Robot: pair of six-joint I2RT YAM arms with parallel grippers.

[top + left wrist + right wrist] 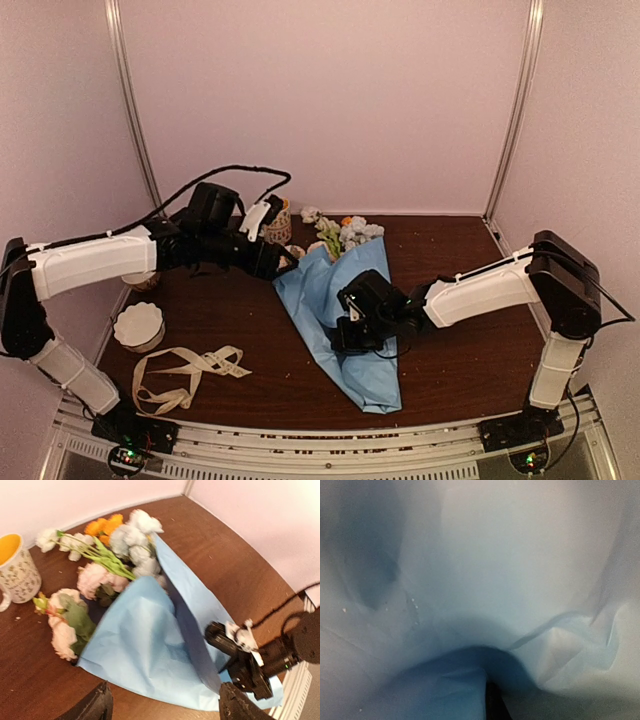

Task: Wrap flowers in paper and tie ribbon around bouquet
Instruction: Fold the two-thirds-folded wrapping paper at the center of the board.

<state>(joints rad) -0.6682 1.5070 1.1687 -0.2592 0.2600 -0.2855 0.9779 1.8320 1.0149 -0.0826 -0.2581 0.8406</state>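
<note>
Top view: paper (372, 372) lies mid-table, long axis 12 to 6 o'clock. Flowers (345, 232) poke out at its 12 o'clock end. Ribbon (185, 370) lies loose at 8 o'clock, well apart, near a white bowl (138, 327). Left gripper (285, 262) is at the paper's 10 o'clock edge. Right gripper (350, 335) rests on the paper's middle. Dark brown table (470, 350), pale pink walls close round.

Left wrist: left gripper (165, 707) fingers stand wide apart, nothing between them. Paper (145, 630) is thin and creased and likely springs open; best taken at a free edge. Flowers (107, 555) are light with soft blooms, so hold the stems. Mug (17, 570) at 9 o'clock.

Right wrist: only paper (495, 580), very close. The jaws are closed; whether they pinch a fold, cannot tell.
</note>
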